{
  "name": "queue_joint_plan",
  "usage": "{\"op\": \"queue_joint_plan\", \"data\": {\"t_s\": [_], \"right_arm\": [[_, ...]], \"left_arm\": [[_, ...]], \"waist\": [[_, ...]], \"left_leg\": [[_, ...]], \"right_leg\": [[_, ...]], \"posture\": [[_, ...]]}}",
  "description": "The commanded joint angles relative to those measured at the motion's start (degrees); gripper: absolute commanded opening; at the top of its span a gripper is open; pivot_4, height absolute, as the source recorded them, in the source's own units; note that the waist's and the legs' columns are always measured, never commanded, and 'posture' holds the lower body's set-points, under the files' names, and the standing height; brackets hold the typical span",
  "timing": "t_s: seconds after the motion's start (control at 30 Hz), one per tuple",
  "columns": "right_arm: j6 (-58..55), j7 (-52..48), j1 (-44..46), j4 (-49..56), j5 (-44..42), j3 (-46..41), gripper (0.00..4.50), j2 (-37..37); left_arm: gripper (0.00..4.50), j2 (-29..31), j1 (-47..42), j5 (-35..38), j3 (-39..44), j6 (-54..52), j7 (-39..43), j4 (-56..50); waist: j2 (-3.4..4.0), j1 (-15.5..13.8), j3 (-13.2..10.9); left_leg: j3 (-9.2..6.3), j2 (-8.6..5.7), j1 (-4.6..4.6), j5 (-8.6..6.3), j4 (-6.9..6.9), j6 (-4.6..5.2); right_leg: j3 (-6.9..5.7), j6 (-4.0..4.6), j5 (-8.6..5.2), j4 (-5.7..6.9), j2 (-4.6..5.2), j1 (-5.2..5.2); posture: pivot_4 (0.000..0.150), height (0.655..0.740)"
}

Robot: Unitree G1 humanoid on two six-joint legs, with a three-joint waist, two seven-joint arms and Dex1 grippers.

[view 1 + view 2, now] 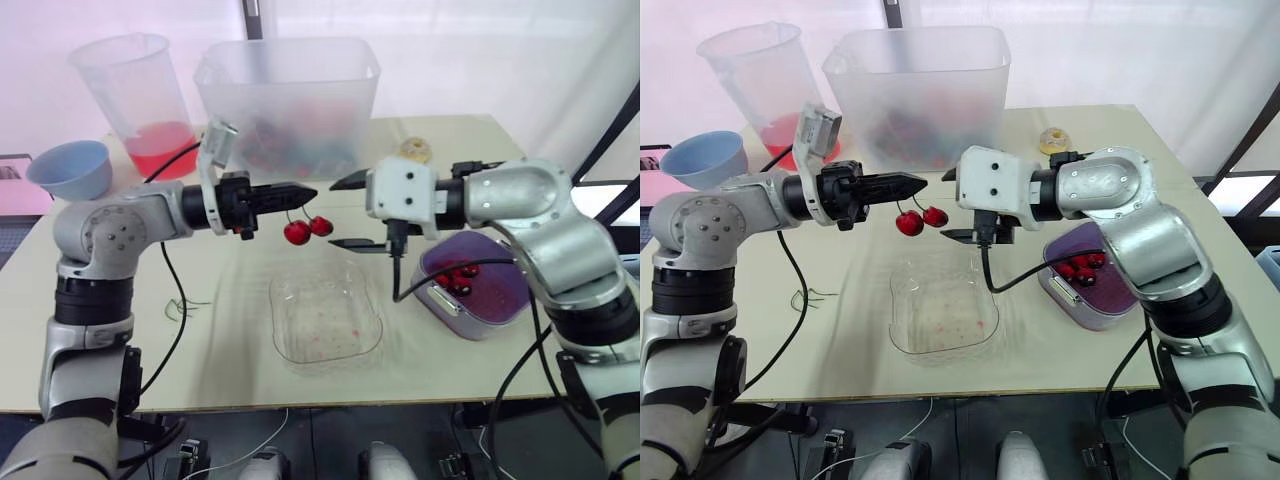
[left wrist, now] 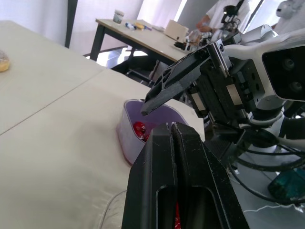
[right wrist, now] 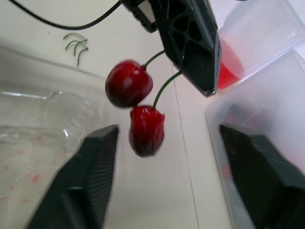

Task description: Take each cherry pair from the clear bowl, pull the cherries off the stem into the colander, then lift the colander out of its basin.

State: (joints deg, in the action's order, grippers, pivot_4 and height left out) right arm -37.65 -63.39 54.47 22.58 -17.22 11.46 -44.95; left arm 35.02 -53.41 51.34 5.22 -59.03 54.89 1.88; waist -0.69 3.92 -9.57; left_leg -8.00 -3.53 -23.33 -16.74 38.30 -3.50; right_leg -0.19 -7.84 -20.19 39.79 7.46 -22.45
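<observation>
Nearest the robot sits the clear bowl [image 1: 325, 320], empty but for red smears, so this looks like the last pair to strip. Just left of the bowl a few bare green stems [image 1: 185, 305] lie on the table [image 1: 240, 370] — spent ones, it seems, set out of the way. To the bowl's right stands the purple colander [image 1: 472, 285] in its basin, with several cherries already in it.

Above the bowl's far edge the left gripper [image 1: 305, 192] has its fingers pressed together on the stem of the cherry pair [image 1: 308, 229], so both fruits hang free below, offered for plucking. The right gripper [image 1: 345, 212] faces them from the colander side of the bowl, with its fingers spread wide to either side of the cherries and touching neither.

The pair hangs nearer the bowl than the colander, so pulled fruit probably needs carrying across.

Beyond the bowl stand a large translucent bin [image 1: 290, 100], a jug [image 1: 140, 100] of red liquid and a blue bowl [image 1: 72, 168].
</observation>
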Motion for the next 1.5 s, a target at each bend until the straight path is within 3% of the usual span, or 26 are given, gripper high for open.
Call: {"op": "queue_joint_plan", "data": {"t_s": [0.03, 0.1, 0.23, 0.43, 0.57, 0.9, 1.2, 1.3, 1.4, 1.5], "right_arm": [[-8.58, -1.09, 1.69, -0.10, -10.01, -9.00, 3.50, -0.64], [-12.13, 2.30, 1.84, -2.07, -13.81, -13.65, 3.50, 1.34], [-7.51, 6.34, -1.67, -4.68, -12.72, -17.20, 3.50, 2.76], [-23.99, 0.56, 0.05, -8.56, -30.76, -19.78, 3.50, 2.96], [-28.30, 0.08, -0.61, -7.14, -36.57, -17.57, 3.50, 4.28], [-21.29, -2.53, 0.08, -9.26, -30.97, -9.35, 3.50, 3.83], [-19.25, -3.93, 0.36, -11.24, -29.35, -7.02, 3.50, 4.72], [-19.34, -3.53, 0.56, -12.01, -29.40, -7.25, 2.69, 5.15], [-18.67, -4.05, 0.53, -12.00, -28.63, -6.67, 1.25, 4.81], [-18.62, -4.11, 0.51, -12.07, -28.49, -6.66, 1.25, 4.88]], "left_arm": [[0.00, 1.20, -3.78, -1.55, 0.47, 4.14, 3.92, 0.76], [0.00, 1.47, -4.35, -1.59, 0.20, 5.62, 7.38, 0.71], [0.00, 1.06, -3.30, -2.33, -0.43, 8.40, 12.46, 0.59], [0.00, -0.32, -0.45, -2.33, -2.35, 9.89, 15.54, -2.73], [0.00, -1.69, 0.77, -1.17, -3.18, 8.94, 15.98, -4.95], [0.00, -2.34, 0.47, 0.04, -2.54, 7.80, 15.24, -5.82], [0.00, -2.18, 0.31, 0.59, -2.32, 7.74, 14.41, -5.93], [0.00, -2.24, 0.40, 0.63, -2.16, 7.73, 13.97, -6.01], [0.00, -2.35, 0.36, 0.63, -2.08, 7.94, 13.63, -5.94], [0.00, -2.35, 0.34, 0.70, -2.03, 7.99, 13.39, -5.96]], "waist": [[0.00, 0.00, 0.00], [0.00, 0.00, 0.00], [0.00, 0.01, 0.00], [0.00, 0.05, 0.00], [0.00, 0.04, 0.00], [0.00, 0.02, 0.00], [0.00, 0.03, 0.00], [0.00, 0.04, 0.00], [0.00, 0.03, 0.00], [0.00, 0.03, 0.00]], "left_leg": [[0.00, 0.00, 0.00, 0.00, 0.01, 0.00], [-0.01, 0.01, 0.00, 0.00, 0.00, 0.00], [0.00, 0.02, 0.01, 0.00, -0.03, 0.00], [0.13, 0.04, 0.01, 0.00, -0.02, 0.00], [0.11, 0.06, 0.00, 0.00, -0.01, 0.01], [0.05, 0.04, 0.01, 0.00, 0.02, 0.01], [0.03, 0.05, 0.01, 0.00, 0.02, 0.01], [0.02, 0.05, 0.01, 0.00, 0.02, 0.01], [0.00, 0.05, 0.01, 0.00, 0.02, 0.00], [0.00, 0.05, 0.01, 0.00, 0.02, 0.01]], "right_leg": [[-0.01, 0.00, 0.00, -0.05, -0.01, 0.04], [-0.02, 0.00, 0.00, -0.24, -0.01, 0.05], [-0.03, 0.00, 0.00, -0.25, -0.02, 0.06], [-0.04, 0.00, 0.00, -0.23, -0.05, 0.12], [-0.05, 0.00, 0.00, -0.24, -0.05, 0.16], [-0.05, 0.00, 0.00, -0.32, -0.05, 0.17], [-0.05, 0.00, 0.00, -0.32, -0.05, 0.16], [-0.05, 0.00, 0.00, -0.32, -0.05, 0.16], [-0.05, 0.00, 0.00, -0.33, -0.05, 0.16], [-0.05, 0.00, 0.00, -0.32, -0.05, 0.16]], "posture": [[0.150, 0.7400], [0.150, 0.7400], [0.150, 0.7400], [0.150, 0.7400], [0.150, 0.7400], [0.150, 0.7400], [0.150, 0.7400], [0.150, 0.7400], [0.150, 0.7400], [0.150, 0.7400]]}}
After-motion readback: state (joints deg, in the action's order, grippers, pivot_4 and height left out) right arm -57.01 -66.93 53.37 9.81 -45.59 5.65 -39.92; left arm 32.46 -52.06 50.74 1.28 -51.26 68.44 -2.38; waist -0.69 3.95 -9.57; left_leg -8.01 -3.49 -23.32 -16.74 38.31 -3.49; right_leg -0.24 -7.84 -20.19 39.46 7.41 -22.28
